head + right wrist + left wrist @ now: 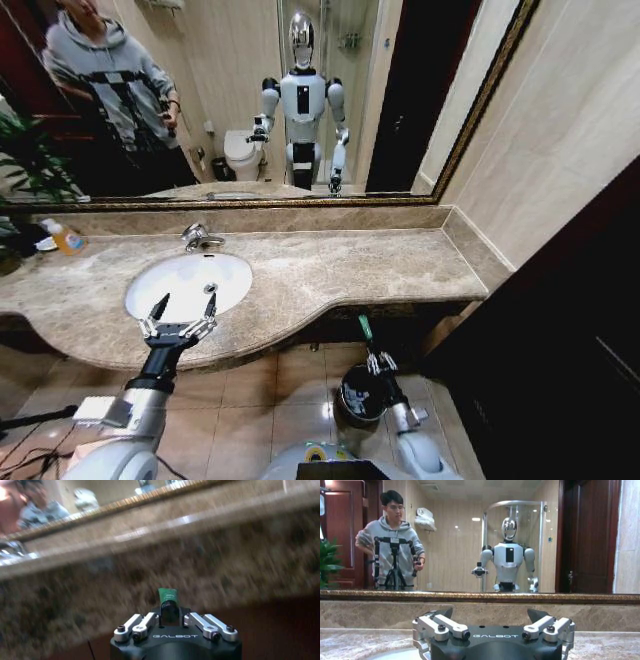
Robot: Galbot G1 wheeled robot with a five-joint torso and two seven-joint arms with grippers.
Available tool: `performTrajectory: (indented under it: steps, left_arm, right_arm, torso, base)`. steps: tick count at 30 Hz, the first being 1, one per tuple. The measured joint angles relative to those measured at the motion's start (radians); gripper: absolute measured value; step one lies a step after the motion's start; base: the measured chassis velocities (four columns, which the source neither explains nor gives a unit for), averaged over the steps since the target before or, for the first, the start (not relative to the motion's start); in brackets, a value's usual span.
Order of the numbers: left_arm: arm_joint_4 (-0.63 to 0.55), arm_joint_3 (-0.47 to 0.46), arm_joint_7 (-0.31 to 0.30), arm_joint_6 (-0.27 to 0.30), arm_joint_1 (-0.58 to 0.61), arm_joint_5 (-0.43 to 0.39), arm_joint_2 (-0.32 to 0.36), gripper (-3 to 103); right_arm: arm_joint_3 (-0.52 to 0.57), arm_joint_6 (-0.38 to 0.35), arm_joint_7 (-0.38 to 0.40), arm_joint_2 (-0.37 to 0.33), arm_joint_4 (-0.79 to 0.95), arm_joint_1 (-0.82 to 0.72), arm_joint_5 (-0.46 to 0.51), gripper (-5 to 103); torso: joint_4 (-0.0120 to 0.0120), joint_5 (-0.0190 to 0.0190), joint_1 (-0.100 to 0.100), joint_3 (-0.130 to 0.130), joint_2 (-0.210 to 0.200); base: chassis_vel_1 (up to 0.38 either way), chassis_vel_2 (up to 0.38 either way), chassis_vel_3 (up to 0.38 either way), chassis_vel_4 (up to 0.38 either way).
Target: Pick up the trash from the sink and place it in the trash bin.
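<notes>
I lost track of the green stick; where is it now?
The green stick is clamped in the right gripper, low on the robot's right, below the counter edge and just above the trash bin.

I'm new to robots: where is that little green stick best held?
Near one end, fingers pinching its thin width from either side, as the right gripper does above the trash bin: the green stick is slim and straight.
</notes>
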Motion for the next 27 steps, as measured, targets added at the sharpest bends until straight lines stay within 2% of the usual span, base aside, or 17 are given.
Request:
performTrajectory:
  steps: [4,7,9,11,12,15,16,18,19,22,27]
  left_arm:
    - [0.0,0.0,0.0,0.0,0.0,0.0,0.0,100]
    - [0.0,0.0,0.0,0.0,0.0,0.0,0.0,100]
    - [0.0,0.0,0.0,0.0,0.0,0.0,0.0,100]
    - [0.0,0.0,0.0,0.0,0.0,0.0,0.0,100]
    - [0.0,0.0,0.0,0.0,0.0,0.0,0.0,100]
    - [0.0,0.0,0.0,0.0,0.0,0.0,0.0,100]
    - [0.0,0.0,0.0,0.0,0.0,0.0,0.0,100]
    - [0.0,0.0,0.0,0.0,0.0,0.0,0.0,100]
    - [0.0,0.0,0.0,0.0,0.0,0.0,0.0,100]
    - [0.0,0.0,0.0,0.0,0.0,0.0,0.0,100]
    - [0.0,0.0,0.0,0.0,0.0,0.0,0.0,100]
  right_arm:
    - [-0.003,-0.013,-0.013,0.01,-0.084,0.025,0.018,20]
    - [-0.009,-0.034,0.016,0.014,-0.156,0.045,-0.025,20]
    - [-0.008,-0.112,0.086,0.016,-0.194,0.047,-0.115,20]
    - [-0.009,-0.253,0.119,0.015,-0.227,0.046,-0.182,20]
    - [-0.009,-0.253,0.119,0.015,-0.227,0.046,-0.182,20]
    - [-0.014,-0.35,0.12,0.023,-0.33,0.081,-0.243,20]
    - [-0.014,-0.35,0.12,0.023,-0.33,0.081,-0.243,20]
    - [-0.014,-0.404,0.12,0.041,-0.407,0.122,-0.269,20]
    - [-0.014,-0.404,0.12,0.041,-0.407,0.122,-0.269,20]
    - [-0.018,-0.468,0.112,0.059,-0.46,0.167,-0.275,20]
    - [-0.016,-0.487,0.102,0.088,-0.508,0.216,-0.325,20]
  torso:
    - [0.0,0.0,0.0,0.0,0.0]
    - [0.0,0.0001,0.0,0.0,0.0]
    - [0.0,0.0,0.0,0.0,0.0]
    - [0.0,0.0001,0.0,0.0,0.0]
    - [0.0,0.0001,0.0,0.0,0.0]
    - [-0.0002,-0.0002,0.0,0.0,0.0]
    - [-0.0002,-0.0002,0.0,0.0,0.0]
    - [0.0,0.0003,0.0,0.0,0.0]
    - [0.0,0.0003,0.0,0.0,0.0]
    - [0.0,0.0,0.0,0.0,0.0]
    - [0.0,0.0,0.0,0.0,0.0]
  base:
    - [0.0,0.0,0.0,0.0]
    - [0.0,0.0,0.0,0.0]
    - [0.0,0.0,0.0,0.0]
    - [0.0,0.0,0.0,0.0]
    - [0.0,0.0,0.0,0.0]
    - [0.0,0.0,0.0,0.0]
    - [0.0,0.0,0.0,0.0]
    - [0.0,0.0,0.0,0.0]
    - [0.0,0.0,0.0,0.0]
    - [0.0,0.0,0.0,0.0]
    - [0.0,0.0,0.0,0.0]
